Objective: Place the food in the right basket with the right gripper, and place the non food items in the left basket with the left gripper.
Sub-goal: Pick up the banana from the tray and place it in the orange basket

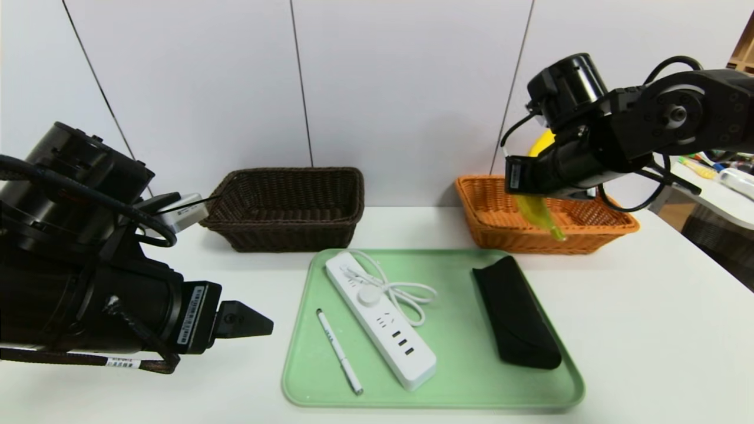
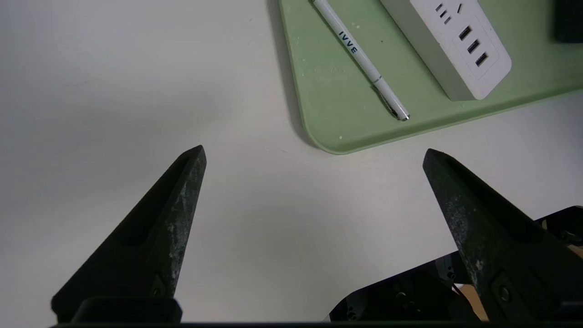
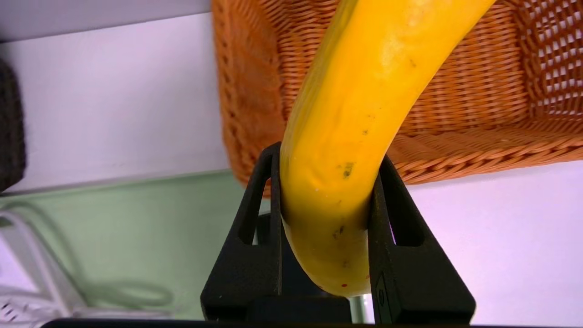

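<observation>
Markings first: on the tray, the white pen [image 1: 340,351] carries a short line of dark lettering along its barrel, which I cannot read with certainty. A pale barcode label [image 1: 190,315] is fixed to the housing of my left gripper [image 2: 314,148], and a similar small label [image 1: 515,175] to that of my right gripper [image 3: 331,151]; the print on both is too small to read.

Containers: the green tray [image 1: 447,377] lies on the white table [image 1: 636,330] and holds the pen, a white power strip [image 1: 377,318] with socket slots and USB ports, its looped white cable [image 1: 433,294], and a long black case [image 1: 518,318] along the tray's right side. Behind the tray stand two wicker baskets, the dark brown basket [image 1: 288,238] on the left and the orange basket [image 1: 589,242] on the right.

Item under inspection: the banana [image 3: 373,100] is curved and bright yellow, with scattered dark specks, a duller greenish-yellow end and tiny red spots near that end. My right fingers are clamped on it near this end, holding it tilted above the orange basket. My left fingers stand wide apart over the table, near the tray's left near corner
</observation>
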Controlling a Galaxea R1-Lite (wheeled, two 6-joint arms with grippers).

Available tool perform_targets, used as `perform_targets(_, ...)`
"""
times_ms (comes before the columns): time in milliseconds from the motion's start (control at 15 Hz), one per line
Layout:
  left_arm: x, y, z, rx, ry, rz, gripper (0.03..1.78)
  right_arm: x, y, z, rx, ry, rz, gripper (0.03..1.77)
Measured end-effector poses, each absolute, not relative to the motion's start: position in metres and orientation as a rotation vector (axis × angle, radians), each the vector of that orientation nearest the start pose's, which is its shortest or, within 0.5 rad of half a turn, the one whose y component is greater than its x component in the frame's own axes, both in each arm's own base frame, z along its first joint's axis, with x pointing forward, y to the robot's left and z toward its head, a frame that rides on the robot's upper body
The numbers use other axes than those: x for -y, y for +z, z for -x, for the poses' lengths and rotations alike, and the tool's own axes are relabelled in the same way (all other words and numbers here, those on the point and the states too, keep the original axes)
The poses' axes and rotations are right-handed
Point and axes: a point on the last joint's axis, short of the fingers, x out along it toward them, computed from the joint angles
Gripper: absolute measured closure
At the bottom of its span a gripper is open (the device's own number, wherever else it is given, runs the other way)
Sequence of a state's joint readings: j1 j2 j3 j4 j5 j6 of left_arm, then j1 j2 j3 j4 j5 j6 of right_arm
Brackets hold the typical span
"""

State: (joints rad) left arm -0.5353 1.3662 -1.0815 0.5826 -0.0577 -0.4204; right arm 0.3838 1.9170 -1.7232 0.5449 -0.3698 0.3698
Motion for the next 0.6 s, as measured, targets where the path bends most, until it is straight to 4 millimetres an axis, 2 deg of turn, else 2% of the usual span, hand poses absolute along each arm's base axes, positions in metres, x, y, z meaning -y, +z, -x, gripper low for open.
perform_targets(200,0.1,0.238,-0.166,-0.954,-0.362,0.174,0.12,-0.113,0.255,-0.345,-0.677,-0.114,0.025,1.29)
perform_targets(600,0.1,0.235,-0.166,-0.957,-0.36,0.174,0.12,-0.087,0.281,-0.359,-0.554,-0.031,0.432,1.29)
